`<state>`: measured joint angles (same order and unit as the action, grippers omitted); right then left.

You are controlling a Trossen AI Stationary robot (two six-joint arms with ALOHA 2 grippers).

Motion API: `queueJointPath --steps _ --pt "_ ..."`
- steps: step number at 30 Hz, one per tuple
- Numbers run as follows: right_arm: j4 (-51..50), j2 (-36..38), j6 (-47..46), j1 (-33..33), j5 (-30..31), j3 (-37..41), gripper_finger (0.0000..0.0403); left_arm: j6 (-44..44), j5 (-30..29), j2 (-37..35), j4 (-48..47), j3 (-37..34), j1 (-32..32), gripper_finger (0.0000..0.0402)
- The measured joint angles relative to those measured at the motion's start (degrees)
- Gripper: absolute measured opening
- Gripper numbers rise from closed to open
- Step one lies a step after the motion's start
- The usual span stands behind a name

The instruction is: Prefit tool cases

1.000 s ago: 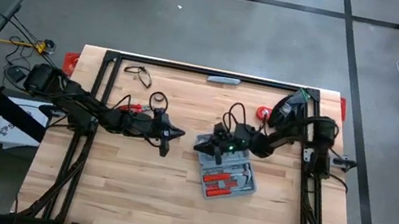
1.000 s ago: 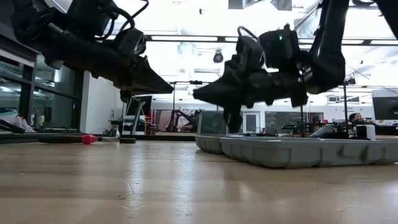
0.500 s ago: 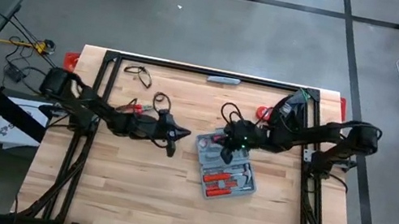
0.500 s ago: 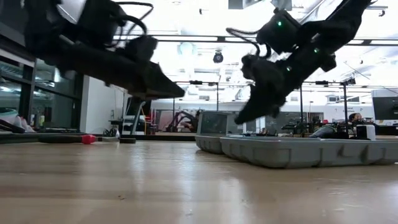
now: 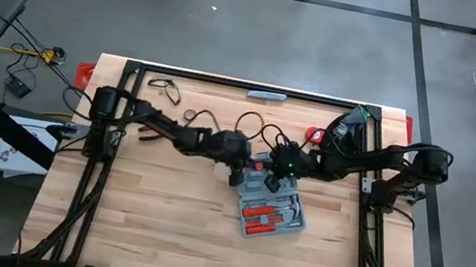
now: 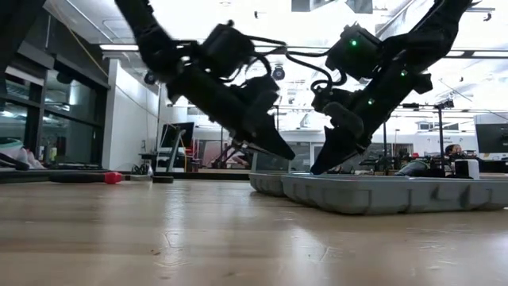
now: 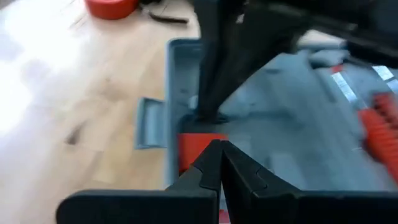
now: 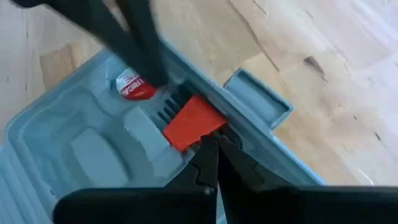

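Both tools work with their fingers pressed together, pinching nothing, which reads as poking or nudging rather than grasping. The right tool (image 8: 211, 163) has its closed tips at a red insert (image 8: 191, 121) seated against the inner wall of the open tool case (image 5: 270, 203), probably to press that piece into its moulded slot. The left tool (image 7: 219, 163) comes in from the opposite side with its tips just above another red piece (image 7: 198, 148) at the same end of the case, and the two tools nearly meet over that end. The case lies open and flat on the counter (image 5: 153, 227), red-handled tools (image 5: 261, 213) filling its other half. Each arm crowds the other's approach. Beyond the right tool, a round red object (image 5: 314, 133) sits near the counter's back edge, and a slim grey-blue bar (image 5: 266, 94) lies along the back rail, both well apart.
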<state>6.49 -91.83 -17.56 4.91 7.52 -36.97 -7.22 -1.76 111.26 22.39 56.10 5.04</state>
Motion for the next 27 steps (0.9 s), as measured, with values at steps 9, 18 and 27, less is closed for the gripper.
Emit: queueJointPath --steps 9,18,27 --pt "-0.2 -0.4 0.8 0.1 0.1 0.0 0.0 6.9 4.0 0.6 -10.1 6.7 0.7 0.0" --pt "2.5 -4.6 -0.3 -0.1 0.3 -0.2 0.0 7.9 1.9 9.2 -20.4 14.6 0.6 0.0" --pt "2.8 -5.3 -0.1 -0.7 0.9 -0.2 0.0 7.9 1.2 10.9 -26.9 17.0 0.7 0.0"
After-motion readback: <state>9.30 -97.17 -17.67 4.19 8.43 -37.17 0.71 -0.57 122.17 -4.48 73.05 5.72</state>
